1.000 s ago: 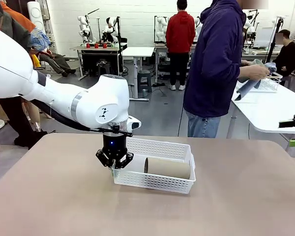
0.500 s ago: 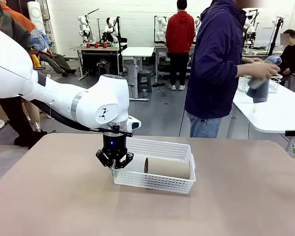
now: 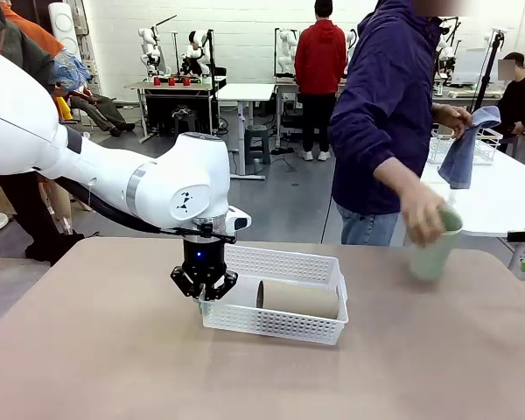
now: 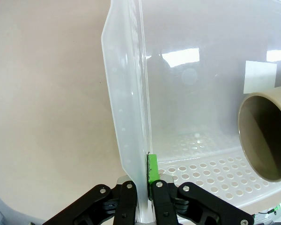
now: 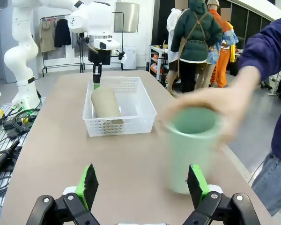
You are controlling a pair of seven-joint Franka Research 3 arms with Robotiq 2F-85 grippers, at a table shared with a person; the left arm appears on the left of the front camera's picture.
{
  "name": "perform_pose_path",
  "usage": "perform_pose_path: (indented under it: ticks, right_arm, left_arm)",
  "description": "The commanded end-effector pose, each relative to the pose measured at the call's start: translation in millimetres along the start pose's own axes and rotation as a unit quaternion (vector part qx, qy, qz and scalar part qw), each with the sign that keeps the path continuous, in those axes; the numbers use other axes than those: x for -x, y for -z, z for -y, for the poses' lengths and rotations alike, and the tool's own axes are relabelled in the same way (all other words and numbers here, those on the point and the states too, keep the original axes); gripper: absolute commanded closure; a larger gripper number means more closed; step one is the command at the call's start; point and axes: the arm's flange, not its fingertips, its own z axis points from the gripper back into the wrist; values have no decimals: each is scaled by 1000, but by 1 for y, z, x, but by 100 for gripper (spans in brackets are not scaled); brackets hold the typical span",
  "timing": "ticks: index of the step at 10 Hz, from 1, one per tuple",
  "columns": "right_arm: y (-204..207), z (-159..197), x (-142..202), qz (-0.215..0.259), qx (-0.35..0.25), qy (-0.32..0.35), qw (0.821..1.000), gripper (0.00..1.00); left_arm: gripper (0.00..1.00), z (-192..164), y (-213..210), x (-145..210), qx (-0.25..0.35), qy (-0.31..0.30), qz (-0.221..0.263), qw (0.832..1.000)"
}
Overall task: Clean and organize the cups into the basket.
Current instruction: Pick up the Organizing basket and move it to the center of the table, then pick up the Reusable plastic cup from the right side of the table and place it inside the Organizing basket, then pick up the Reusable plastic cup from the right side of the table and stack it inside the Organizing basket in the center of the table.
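Basket point(image 3: 284, 261) wall pinched in the left hand point(image 3: 204, 296), steadied at lower centre; right hand point(image 5: 143, 185) gapes, likely awaiting the person's green cup point(image 5: 192, 154)

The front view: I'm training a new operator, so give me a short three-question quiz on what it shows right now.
1. True or false: the cup in the basket stands upright.
2. Pick one. The left gripper is: A open, touching nothing; B shut on the basket's side wall; C carrying a cup.
3. In a few words: what is the person's hand gripping?

Key
1. False: it lies on its side.
2. B.
3. A pale green cup.
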Motion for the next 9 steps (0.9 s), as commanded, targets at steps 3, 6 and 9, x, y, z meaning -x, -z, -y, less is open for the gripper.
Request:
perform_pose_path:
  ticks: [3,6,9]
  right_arm:
    - [0,-1,-2,1,0,-3,1000,0]
    - [0,-1,-2,1,0,-3,1000,0]
    - [0,-1,-2,1,0,-3,1000,0]
  left_arm:
    - [100,2,0,0,0,0,-1,1000]
    - [100,2,0,0,0,0,-1,1000]
    - [100,2,0,0,0,0,-1,1000]
